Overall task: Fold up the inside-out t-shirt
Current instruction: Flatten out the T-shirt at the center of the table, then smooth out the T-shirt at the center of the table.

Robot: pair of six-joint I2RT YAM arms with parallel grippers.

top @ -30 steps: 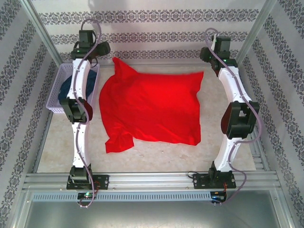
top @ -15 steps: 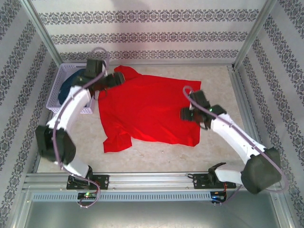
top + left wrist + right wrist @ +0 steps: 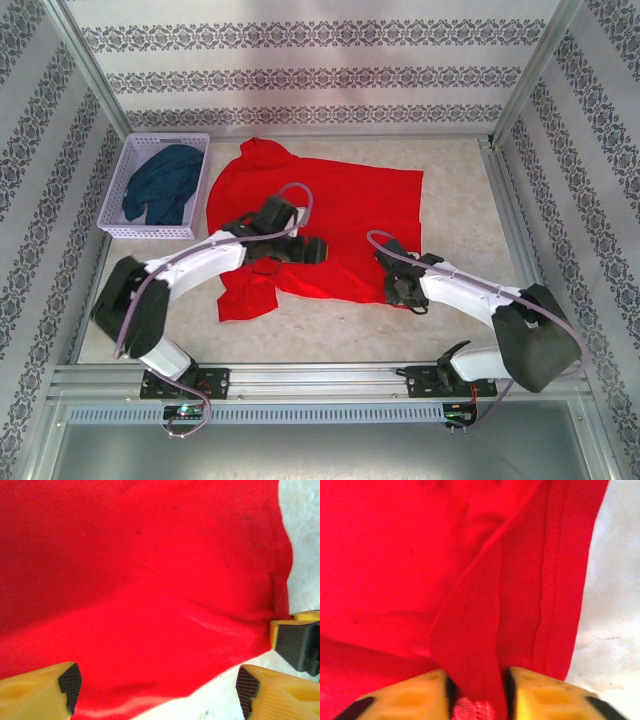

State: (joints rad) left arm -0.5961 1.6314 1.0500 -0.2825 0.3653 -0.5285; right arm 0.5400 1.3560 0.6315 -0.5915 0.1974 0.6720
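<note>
The right gripper [image 3: 477, 694] was closing on a raised fold of the rumpled bright red fabric t-shirt [image 3: 340, 200]; the left gripper [image 3: 157, 685] gaped above it.

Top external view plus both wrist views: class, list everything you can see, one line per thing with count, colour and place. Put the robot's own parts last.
t-shirt: one, bright red, spread with creases across the middle of the table
basket: one, pale lilac mesh, far left of the table
garment: one, dark navy, bunched inside the basket
table: one, beige speckled surface, under everything
walls: grey-and-white patterned, around the table
frame rail: silver metal, along the near edge
left gripper: one, yellow fingers with black pads, open above the shirt's near-left part
right gripper: one, yellow fingers, closing on a fold at the shirt's near-right edge
</note>
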